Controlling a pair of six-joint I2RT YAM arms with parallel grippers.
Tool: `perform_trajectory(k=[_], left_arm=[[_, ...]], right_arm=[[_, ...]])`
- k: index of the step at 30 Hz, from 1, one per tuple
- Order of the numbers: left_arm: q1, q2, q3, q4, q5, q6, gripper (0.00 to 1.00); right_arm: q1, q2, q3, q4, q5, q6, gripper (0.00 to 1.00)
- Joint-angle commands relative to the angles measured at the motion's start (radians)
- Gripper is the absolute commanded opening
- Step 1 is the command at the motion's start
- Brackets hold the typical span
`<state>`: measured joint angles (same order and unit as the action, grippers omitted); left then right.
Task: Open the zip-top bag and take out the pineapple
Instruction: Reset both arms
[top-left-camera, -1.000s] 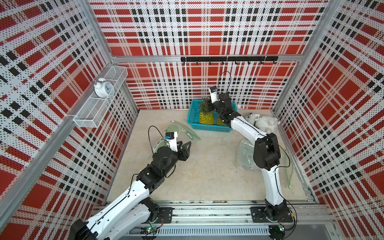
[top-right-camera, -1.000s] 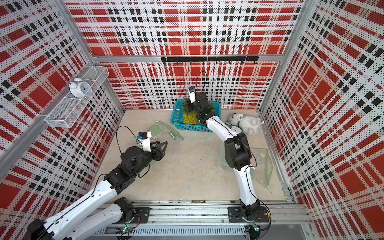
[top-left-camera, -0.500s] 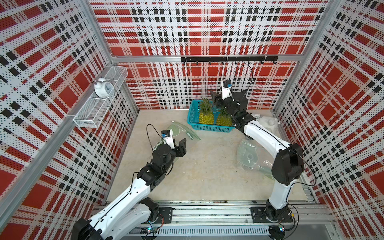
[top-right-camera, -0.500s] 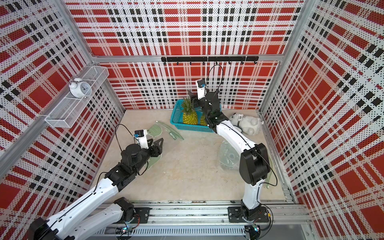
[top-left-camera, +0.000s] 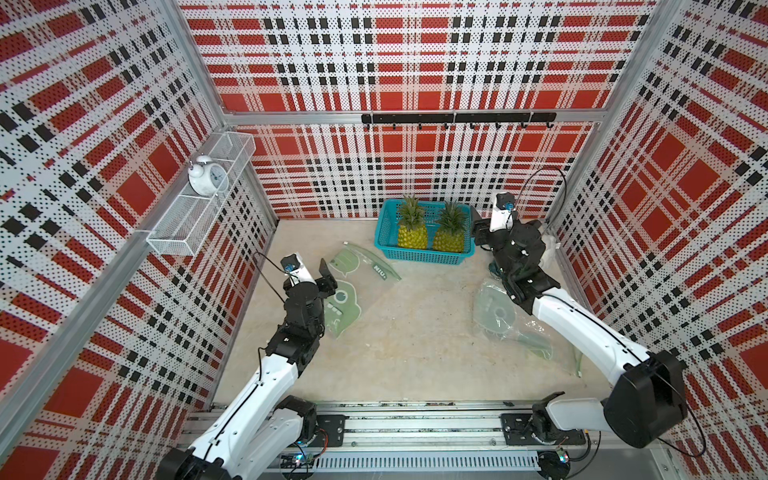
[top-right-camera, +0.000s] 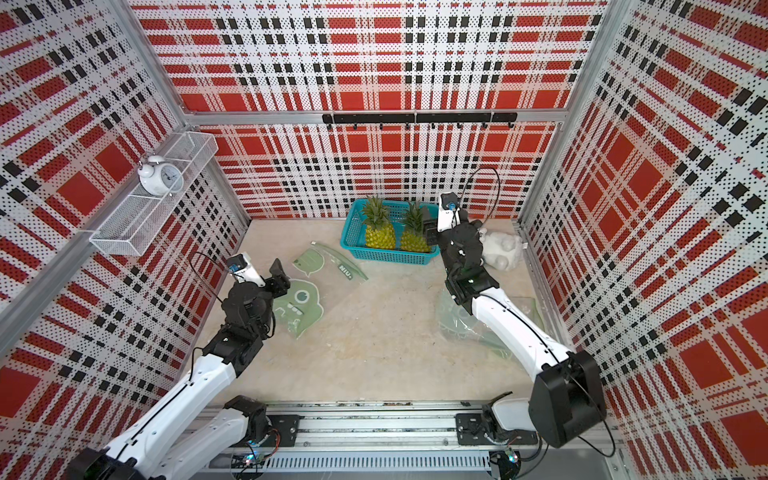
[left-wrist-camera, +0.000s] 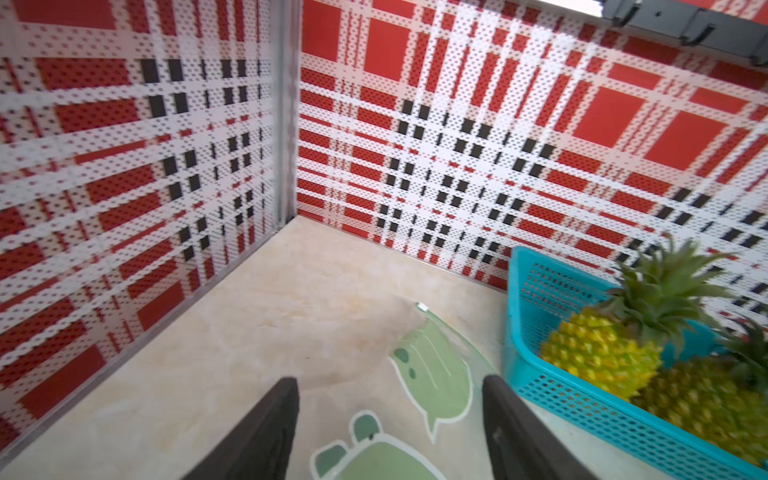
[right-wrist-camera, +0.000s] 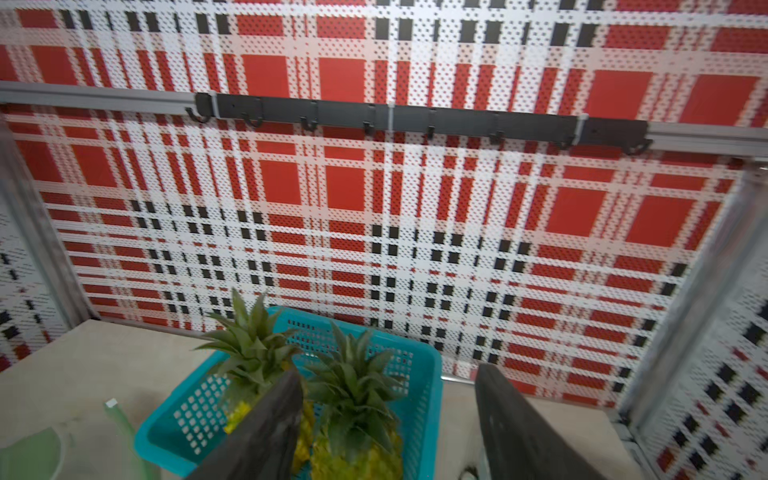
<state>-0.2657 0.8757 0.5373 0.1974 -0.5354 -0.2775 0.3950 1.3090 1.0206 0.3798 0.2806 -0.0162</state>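
Pineapple (top-left-camera: 412, 230) stands upright beside a second pineapple (top-left-camera: 449, 235) in the teal basket (top-left-camera: 419, 254) at the back of the worktop (top-left-camera: 415, 336). Left end effector (left-wrist-camera: 390, 388) is spread and empty above a flat green bag (top-left-camera: 345, 303) — right end effector (right-wrist-camera: 388, 376) is spread and empty beside the basket.

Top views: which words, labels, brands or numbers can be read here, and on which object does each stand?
"NIU": on the edge strip of the clear bag beside the basket; the mark after it is blurred.
Numbers on the clock: too small to read.
No other text shows.
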Motion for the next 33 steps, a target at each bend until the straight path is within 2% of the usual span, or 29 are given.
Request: perform_trajectory(k=[1,10,21,28,31,33], left_arm=[[0.061,0.009,-0.056,0.096,-0.046,0.052,0.72],[0.12,0.03,-0.194,0.243,-0.079,0.099,0.72],[0.167,0.042,-0.346,0.467,0.054,0.184,0.73],[0.187,0.136,-0.371,0.588,0.171,0.205,0.85],[0.195,0.192,-0.386,0.666,0.218,0.208,0.97],[0.198,0.224,-0.405,0.735,0.245,0.213,0.98]], right_arm=[[-0.033,-0.076,-0.089,0.001,0.081,-0.013,0.7],[-0.178,-0.251,-0.356,-0.03,0.094,0.045,0.73],[-0.302,-0.298,-0.595,0.06,0.061,0.108,0.73],[-0.36,-0.272,-0.709,0.185,-0.042,0.123,0.75],[-0.392,-0.246,-0.747,0.263,-0.112,0.139,0.77],[-0.407,-0.226,-0.782,0.35,-0.15,0.14,0.77]])
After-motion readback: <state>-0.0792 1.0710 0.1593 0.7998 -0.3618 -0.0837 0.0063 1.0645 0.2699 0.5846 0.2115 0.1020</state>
